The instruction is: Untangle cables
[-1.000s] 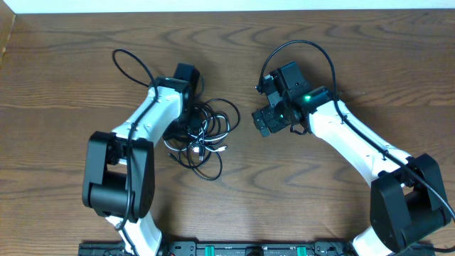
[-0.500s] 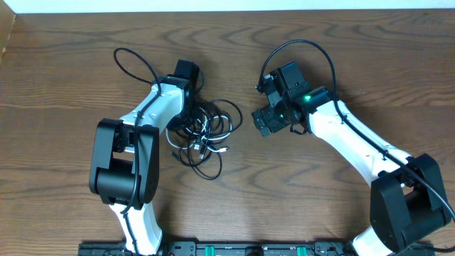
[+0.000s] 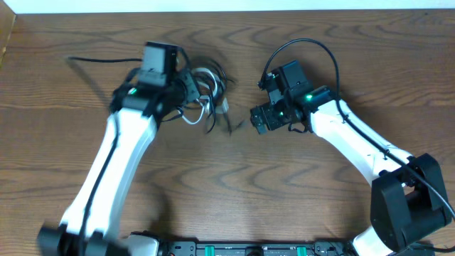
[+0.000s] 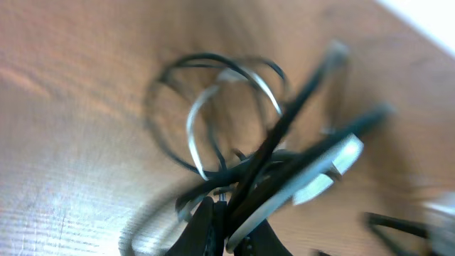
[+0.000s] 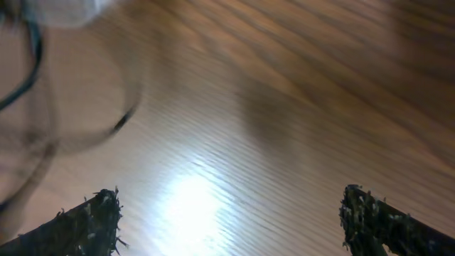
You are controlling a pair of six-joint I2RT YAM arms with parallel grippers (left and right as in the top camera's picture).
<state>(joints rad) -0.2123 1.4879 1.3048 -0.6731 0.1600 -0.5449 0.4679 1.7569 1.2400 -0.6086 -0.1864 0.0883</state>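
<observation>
Two arms stand at the table's (image 3: 298,199) near edge. Mid-table, we see the right gripper (image 3: 259,121) with its fingers spread and holding nothing. Toward the far edge, the left gripper (image 3: 183,89) pinches one tangled bundle of cables (image 3: 207,78), black and white strands too blurred to count.

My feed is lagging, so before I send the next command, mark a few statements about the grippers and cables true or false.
1. The left gripper is shut on the cables. True.
2. The right gripper holds a cable. False: it is open and empty above the table.
3. The cables include black and white cords. True.
4. The cables lie at the table's near edge. False: they are in the far half of the table, at the left gripper.
</observation>
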